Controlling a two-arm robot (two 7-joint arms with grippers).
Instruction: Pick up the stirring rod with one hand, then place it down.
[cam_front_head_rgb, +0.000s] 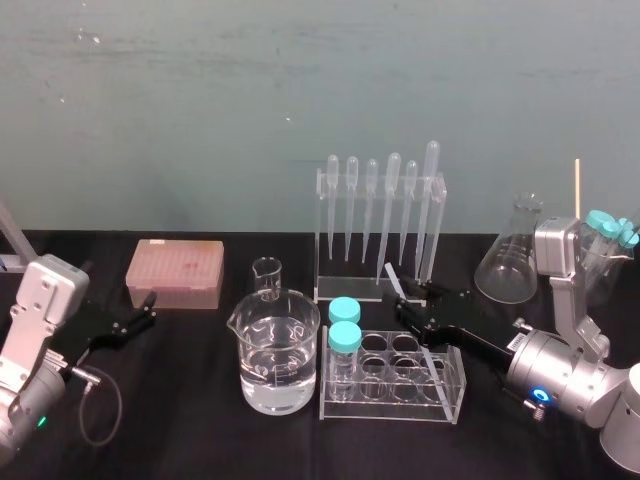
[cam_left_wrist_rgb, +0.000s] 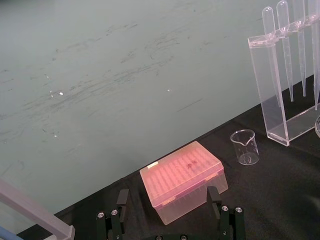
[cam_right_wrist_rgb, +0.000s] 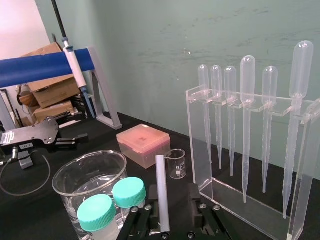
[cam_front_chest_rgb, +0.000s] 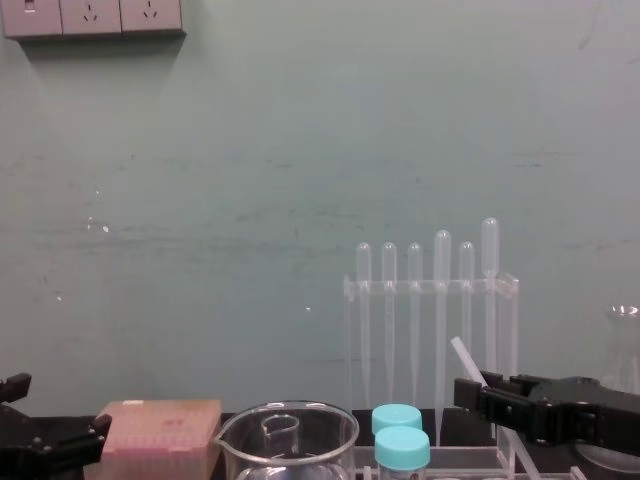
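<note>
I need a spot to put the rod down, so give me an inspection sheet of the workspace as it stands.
Surface: black table, no spills seen.
Job's things: stirring rod, tilted, standing in the tube rack.
Clutter: beaker of clear liquid, small beaker, pink tip box, pipette stand, flask, two teal-capped vials in the tube rack.
Grippers: right gripper closing on the stirring rod; left gripper open, idle beside the pink tip box.
Cables: one loop lying by the left arm.
Surroundings: teal wall, sockets, cardboard boxes.
</note>
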